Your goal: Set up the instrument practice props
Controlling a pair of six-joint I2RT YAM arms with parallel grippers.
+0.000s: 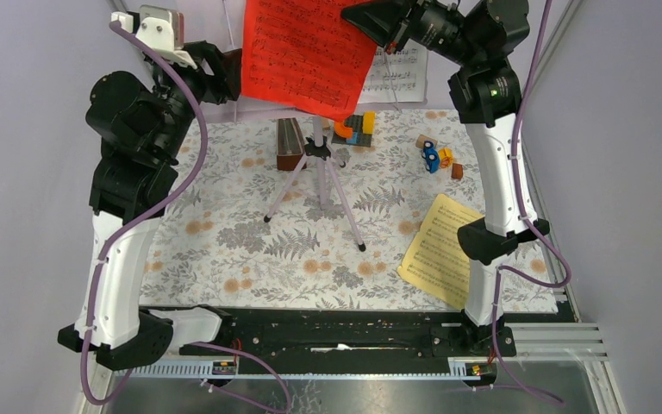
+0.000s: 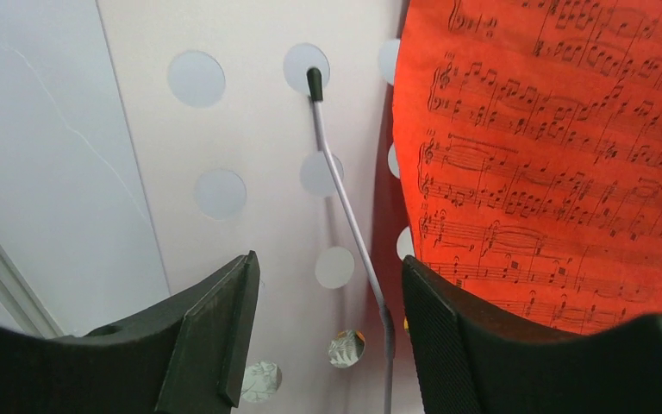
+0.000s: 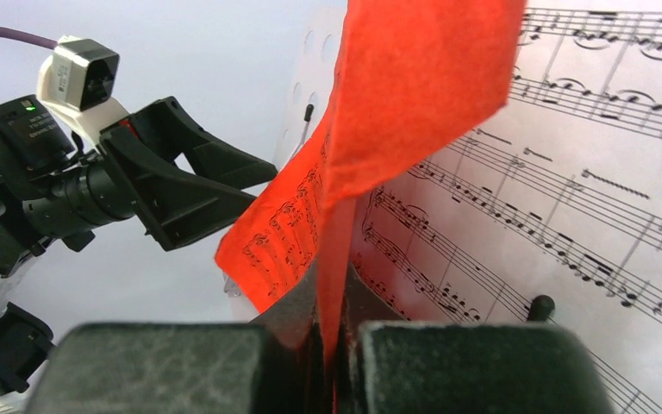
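Note:
My right gripper [image 1: 371, 21] [image 3: 336, 310] is shut on an edge of the red sheet-music page [image 1: 310, 52] [image 3: 414, 95], holding it up in front of the pale pink perforated panel [image 2: 259, 155]. A white page [image 1: 401, 73] [image 3: 569, 172] rests on the panel behind it. My left gripper [image 1: 228, 73] [image 2: 329, 263] is open at the panel's left part. The panel's thin wire page-holder [image 2: 345, 207] runs between its fingers, close to the right one, and the red page [image 2: 552, 155] lies just beyond that finger. The lilac tripod [image 1: 319, 172] stands below the panel. The yellow page [image 1: 440, 250] lies flat at the right.
A floral cloth [image 1: 250, 250] covers the table. A brown block [image 1: 289, 145] and orange-yellow toy blocks [image 1: 358, 128] sit near the tripod's hub. Small toys [image 1: 438, 155] lie right of them. Lilac walls close in on both sides and at the back.

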